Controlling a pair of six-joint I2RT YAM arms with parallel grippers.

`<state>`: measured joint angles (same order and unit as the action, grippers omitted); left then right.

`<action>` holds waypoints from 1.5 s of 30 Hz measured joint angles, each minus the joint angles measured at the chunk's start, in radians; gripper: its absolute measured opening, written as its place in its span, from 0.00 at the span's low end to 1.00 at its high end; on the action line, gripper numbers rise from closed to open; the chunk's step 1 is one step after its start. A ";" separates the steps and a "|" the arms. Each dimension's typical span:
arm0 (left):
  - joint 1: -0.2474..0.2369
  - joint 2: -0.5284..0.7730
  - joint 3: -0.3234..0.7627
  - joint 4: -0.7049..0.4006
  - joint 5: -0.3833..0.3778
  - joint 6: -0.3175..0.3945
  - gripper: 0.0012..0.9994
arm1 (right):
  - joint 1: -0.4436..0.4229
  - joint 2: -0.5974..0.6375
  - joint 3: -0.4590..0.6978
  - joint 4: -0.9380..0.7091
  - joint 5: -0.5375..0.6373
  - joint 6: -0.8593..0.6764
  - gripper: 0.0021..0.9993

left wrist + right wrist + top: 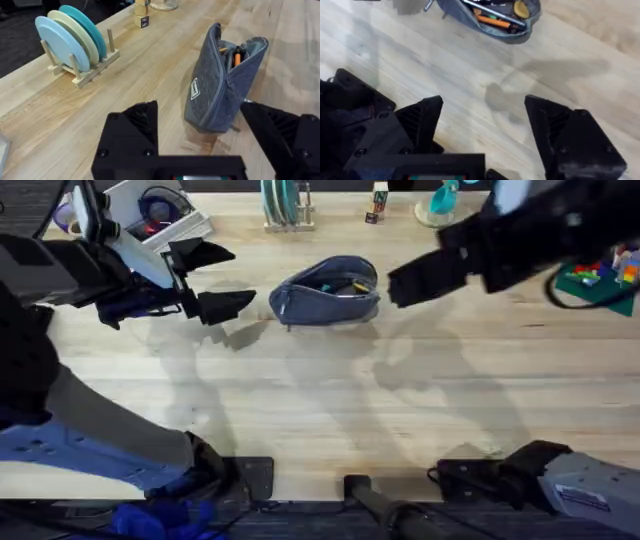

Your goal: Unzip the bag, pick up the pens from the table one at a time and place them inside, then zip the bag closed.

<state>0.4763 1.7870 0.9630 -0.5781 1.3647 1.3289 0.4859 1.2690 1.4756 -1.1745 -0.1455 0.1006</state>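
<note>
Bag (325,292) sits unzipped mid-surface (330,400), mouth gaping, orange pen (492,21) and silvery pen (492,10) inside. Small white sewn label (195,89) on the bag's side, writing too small to read. Left hand (212,278) open, empty, just left of the bag. Right hand (482,127) open, empty, above bare wood right of the bag. Plate rack (80,47) behind.

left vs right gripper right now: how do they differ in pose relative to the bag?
The left gripper sits left of the bag, low, its fingers pointing at the bag's end; the right gripper sits to the bag's right. The left wrist view looks along the bag's end; the right wrist view looks down into its open mouth at the pens. Both are open and empty, touching nothing.
</note>
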 joint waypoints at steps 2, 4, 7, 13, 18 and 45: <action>0.000 0.000 0.000 0.000 0.000 0.000 0.99 | 0.019 0.036 0.011 -0.001 0.002 0.023 1.00; 0.000 0.000 0.000 0.000 0.000 0.000 0.99 | 0.039 0.071 0.024 -0.001 0.006 0.051 1.00; 0.000 0.000 0.000 0.000 0.000 0.000 0.99 | 0.068 0.122 0.044 -0.001 0.023 0.103 1.00; 0.000 0.000 0.000 0.000 0.000 0.000 0.99 | 0.122 0.192 0.081 0.001 0.070 0.215 1.00; 0.000 0.000 0.000 0.000 0.000 0.000 0.99 | 0.180 0.222 0.115 0.001 0.127 0.321 1.00; 0.000 0.000 0.000 0.000 0.000 0.000 0.99 | 0.345 0.428 0.197 0.105 0.184 0.480 1.00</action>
<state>0.4763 1.7870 0.9630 -0.5780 1.3647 1.3289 0.8308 1.6968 1.6730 -1.0694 0.0383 0.5806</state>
